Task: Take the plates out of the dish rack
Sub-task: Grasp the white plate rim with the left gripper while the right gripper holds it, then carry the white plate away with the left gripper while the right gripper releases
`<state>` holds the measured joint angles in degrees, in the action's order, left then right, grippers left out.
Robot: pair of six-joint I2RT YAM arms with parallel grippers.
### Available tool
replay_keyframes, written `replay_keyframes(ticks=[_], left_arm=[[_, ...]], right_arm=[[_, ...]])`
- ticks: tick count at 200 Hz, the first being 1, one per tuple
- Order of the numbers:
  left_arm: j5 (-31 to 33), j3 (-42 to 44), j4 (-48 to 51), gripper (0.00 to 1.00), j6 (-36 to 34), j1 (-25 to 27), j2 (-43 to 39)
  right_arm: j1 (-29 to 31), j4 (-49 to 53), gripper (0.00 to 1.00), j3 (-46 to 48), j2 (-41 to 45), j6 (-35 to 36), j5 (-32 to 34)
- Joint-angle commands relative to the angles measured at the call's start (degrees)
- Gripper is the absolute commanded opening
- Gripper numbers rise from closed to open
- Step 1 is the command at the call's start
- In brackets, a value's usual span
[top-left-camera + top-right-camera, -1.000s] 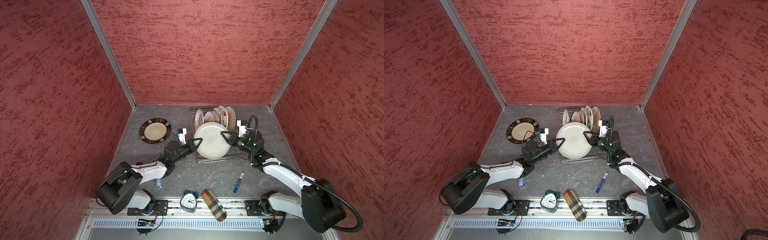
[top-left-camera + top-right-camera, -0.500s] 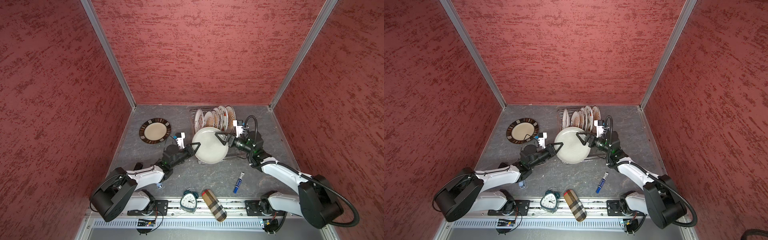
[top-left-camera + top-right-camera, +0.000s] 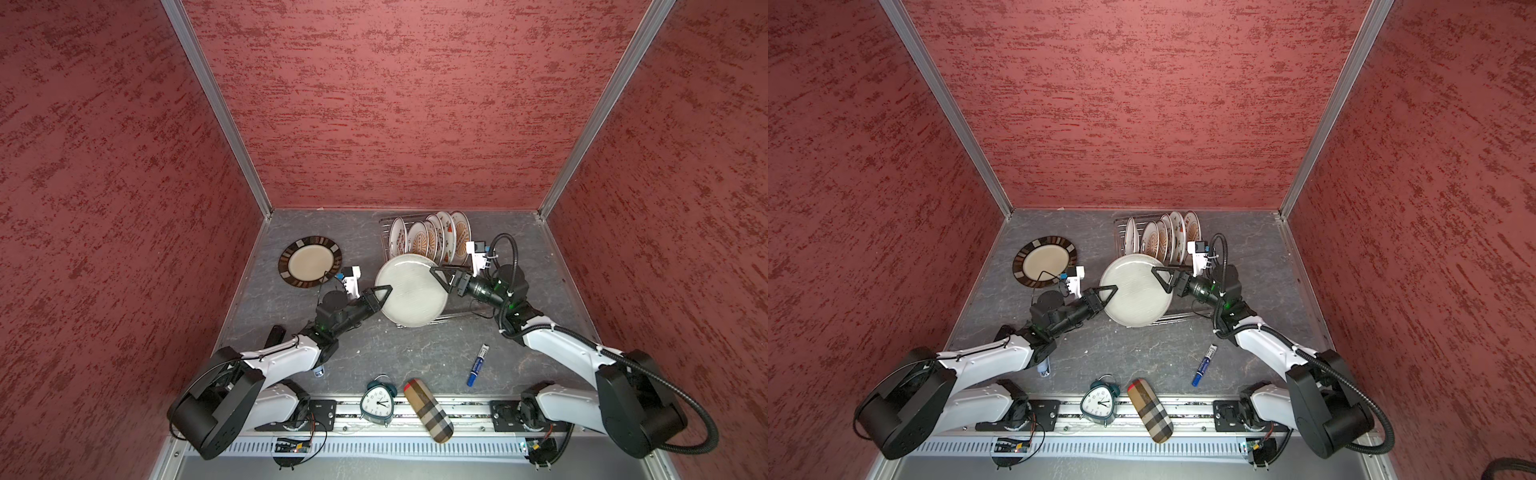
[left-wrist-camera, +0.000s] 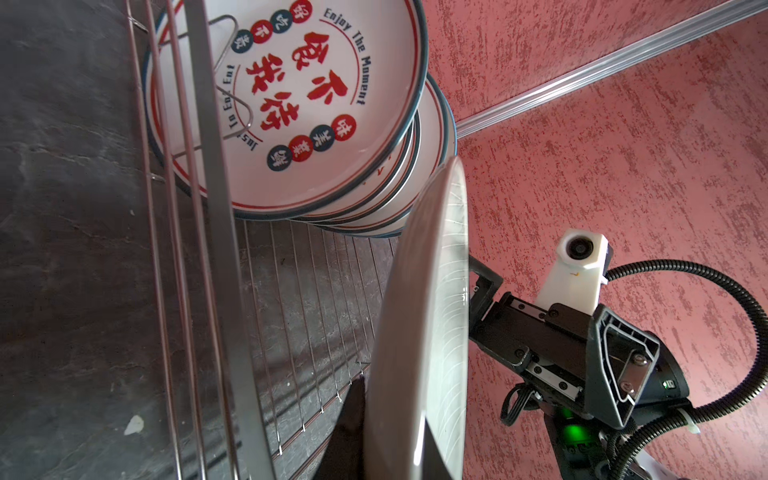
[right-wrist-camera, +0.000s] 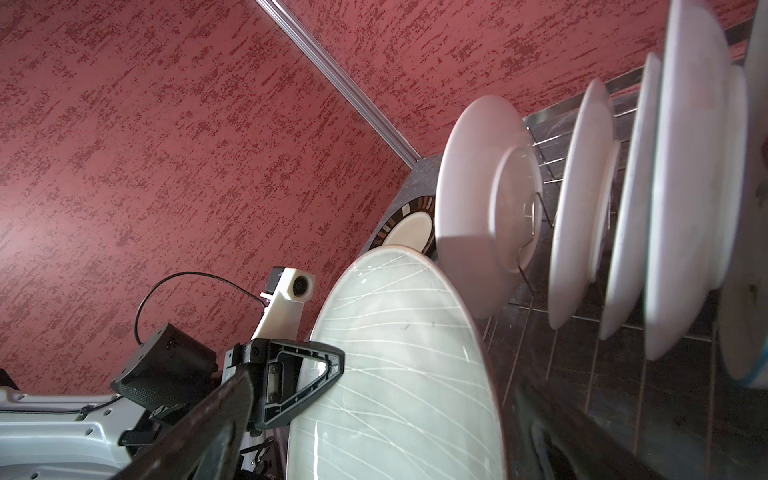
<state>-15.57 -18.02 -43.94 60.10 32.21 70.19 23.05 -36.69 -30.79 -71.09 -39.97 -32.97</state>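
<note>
Top views both show my left gripper (image 3: 384, 291) clenched on one edge of the grey plate (image 3: 411, 291), and that single pinch is my chief worry. The plate stands out from my fingertips tilted and otherwise unsupported, so I judge its weight could make it pivot or slide in my grip and drop onto the wires of the dish rack (image 4: 226, 257) beneath it. Across the plate, my right gripper (image 3: 435, 275) is spread wide, its jaws standing either side of the opposite rim without pressing it, as far as I can tell. If my left arm carries the plate off before that hand backs clear, the rim could strike a finger and be twisted loose. Just past the plate's far edge the racked plates (image 3: 432, 239) stand upright in their prongs, close enough that a careless lift could knock the nearest one. As for where things lie, the striped-rim plate (image 3: 310, 262) rests flat on the table (image 3: 415, 353) just outward of my left gripper. The grey plate spans the gap between my two grippers, over the rack's flat grid. About five printed plates sit just behind my right gripper.
</note>
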Motion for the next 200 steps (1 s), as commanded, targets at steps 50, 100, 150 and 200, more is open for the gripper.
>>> replay_keyframes(ticks=[50, 100, 150, 200], left_arm=[[-0.6, 1.6, -6.1, 0.00, 0.7, -1.0, -7.1], [-0.2, 2.5, -0.6, 0.00, -0.6, -2.9, -13.2], [-1.0, 4.0, 4.0, 0.00, 0.0, -6.3, -19.9], [-0.6, 6.2, 7.0, 0.00, 2.9, -10.5, -26.2]], right_arm=[[0.3, -6.1, 0.99, 3.2, 1.8, 1.7, 2.4], [0.8, -14.5, 0.99, 5.9, 1.1, 1.3, -1.0], [3.9, -10.8, 0.99, 5.2, 2.3, 6.9, 0.6], [7.9, -7.8, 0.99, 6.2, 6.3, 11.9, 6.3]])
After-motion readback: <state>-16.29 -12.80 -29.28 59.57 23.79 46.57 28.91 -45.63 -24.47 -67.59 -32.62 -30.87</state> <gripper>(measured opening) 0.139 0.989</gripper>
